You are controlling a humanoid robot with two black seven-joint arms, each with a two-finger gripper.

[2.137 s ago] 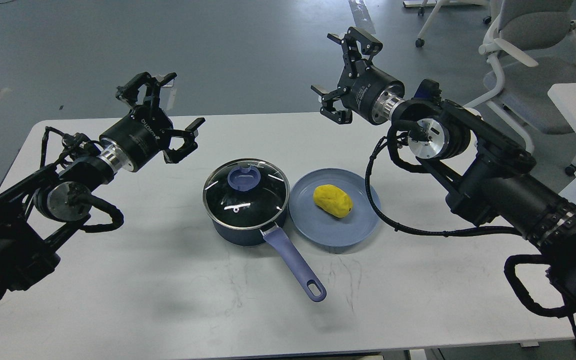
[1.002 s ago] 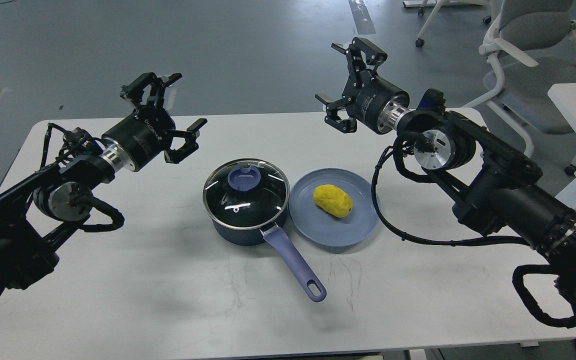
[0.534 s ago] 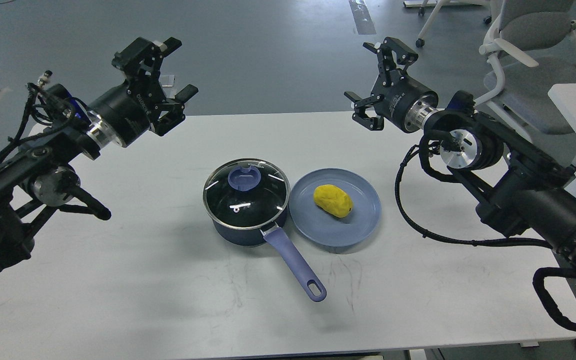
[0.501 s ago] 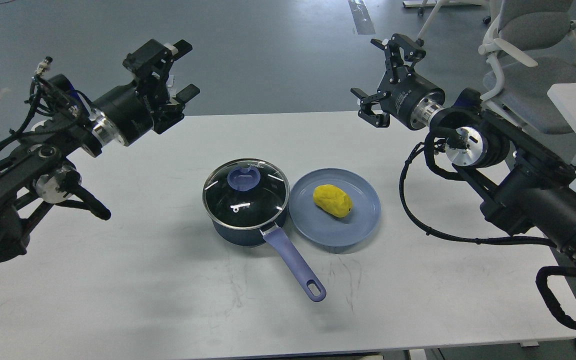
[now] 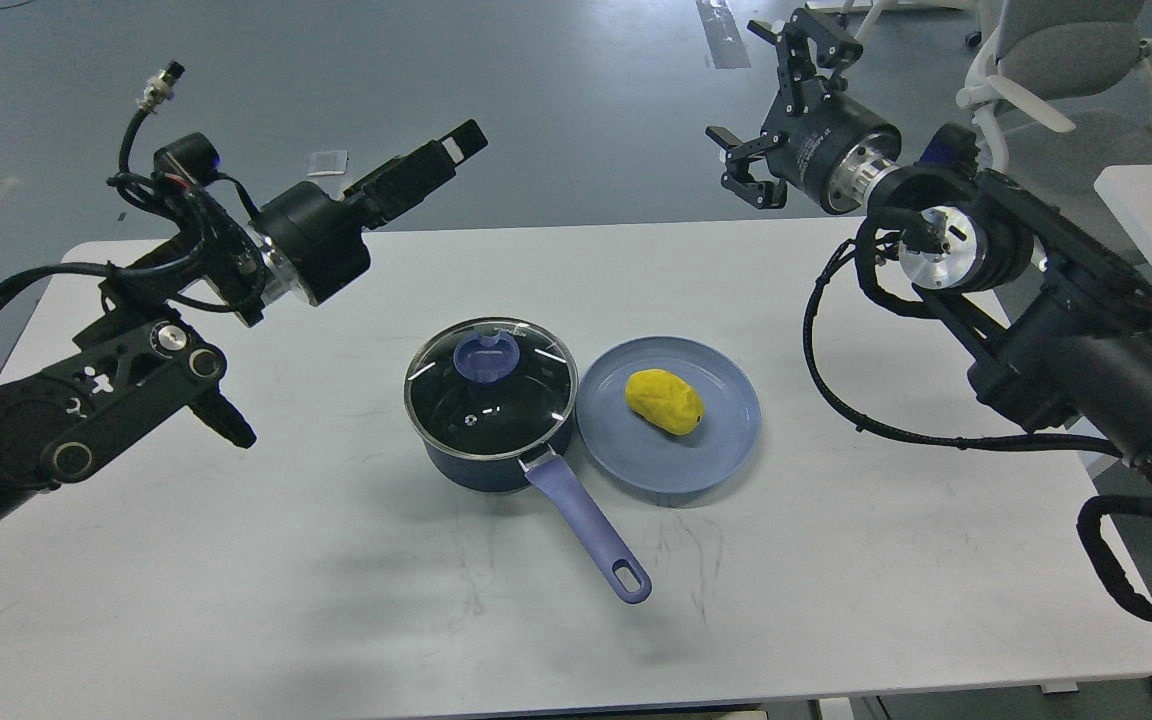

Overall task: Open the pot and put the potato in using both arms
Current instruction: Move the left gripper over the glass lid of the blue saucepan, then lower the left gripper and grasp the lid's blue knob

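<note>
On one table (image 5: 236, 600): one pot (image 5: 492, 443), one potato (image 5: 664, 401).

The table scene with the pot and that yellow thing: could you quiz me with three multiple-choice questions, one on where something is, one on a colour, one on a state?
1. Where does the potato lie?
A. inside the pot
B. on the blue plate
C. on the bare table

2. What colour is the pot's handle?
A. lavender-blue
B. red
C. green

3. What is the state of the pot?
A. open, lid beside it
B. tipped over
C. covered by its glass lid

Answers:
1. B: the potato sits on the blue plate, right of the pot.
2. A: the long handle is lavender-blue.
3. C: the glass lid rests on the rim, and neither arm touches it.
</note>
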